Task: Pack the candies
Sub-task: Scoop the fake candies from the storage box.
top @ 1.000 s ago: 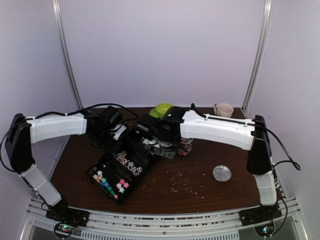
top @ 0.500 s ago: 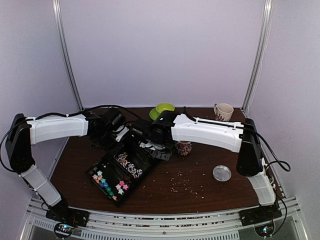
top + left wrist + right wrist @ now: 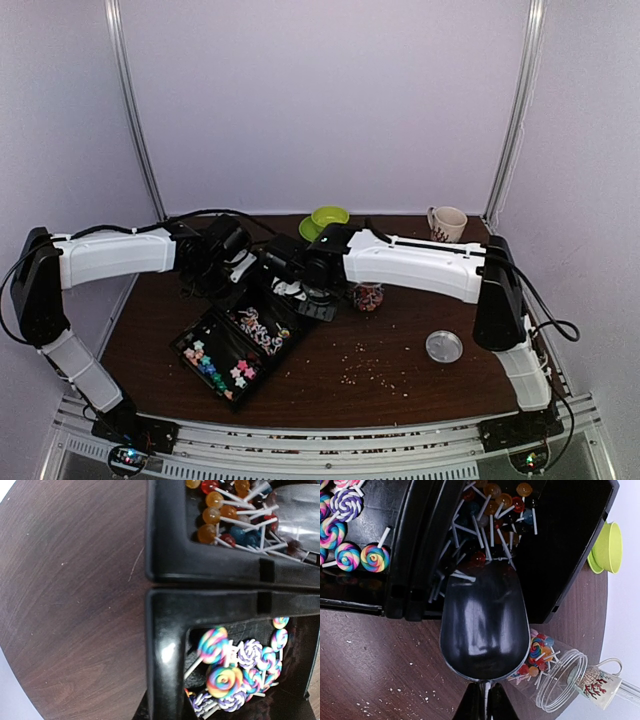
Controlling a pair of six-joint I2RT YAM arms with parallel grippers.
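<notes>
While scoop (image 3: 485,625) meets candies (image 3: 493,490), mug (image 3: 596,684) shows coral.

A black tray (image 3: 165,565) on the brown table (image 3: 70,595) holds round lollipops (image 3: 220,510) and swirly lollipops (image 3: 225,675) in separate boxes.

Seen from above, too small to tell: the left hand (image 3: 233,262) and its grip, the candies (image 3: 258,330) in the tray (image 3: 180,343). Cut off at the right wrist view's bottom edge: right hand (image 3: 485,707), scoop (image 3: 485,625) handle. Half hidden behind the scoop: jar (image 3: 560,675).
</notes>
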